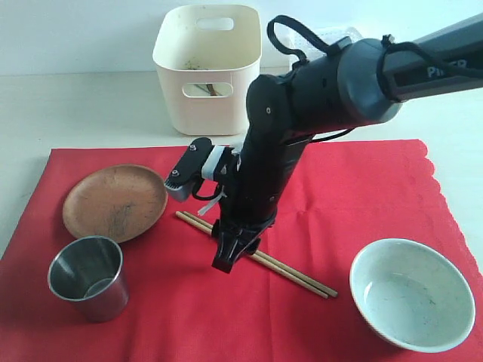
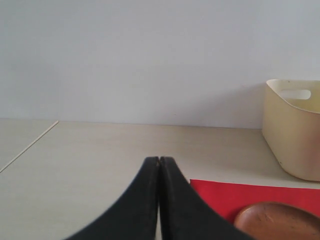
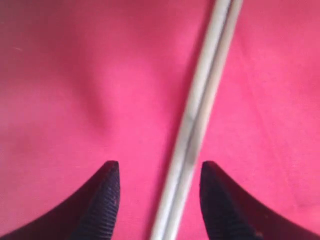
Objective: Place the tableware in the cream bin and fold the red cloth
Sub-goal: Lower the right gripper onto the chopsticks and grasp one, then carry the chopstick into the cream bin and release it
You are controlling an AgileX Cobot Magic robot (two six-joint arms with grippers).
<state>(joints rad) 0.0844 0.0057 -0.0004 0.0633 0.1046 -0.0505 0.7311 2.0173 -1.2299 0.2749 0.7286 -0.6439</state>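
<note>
The red cloth (image 1: 339, 196) lies spread flat on the table. On it rest the wooden plate (image 1: 115, 201), the steel cup (image 1: 88, 276), the pale bowl (image 1: 412, 293) and the pair of chopsticks (image 1: 298, 274). My right gripper (image 1: 232, 256) points down over the middle of the chopsticks (image 3: 197, 120), open, with one finger on each side of them. My left gripper (image 2: 159, 161) is shut on nothing, raised well above the table, facing left of the plate and bin. The cream bin (image 1: 207, 68) stands behind the cloth and has something dark inside.
Bare pale table (image 1: 83, 105) lies left of the bin and around the cloth. The right arm (image 1: 347, 83) reaches in from the upper right, over the cloth's centre. The cloth's scalloped edge (image 1: 441, 196) runs along the right.
</note>
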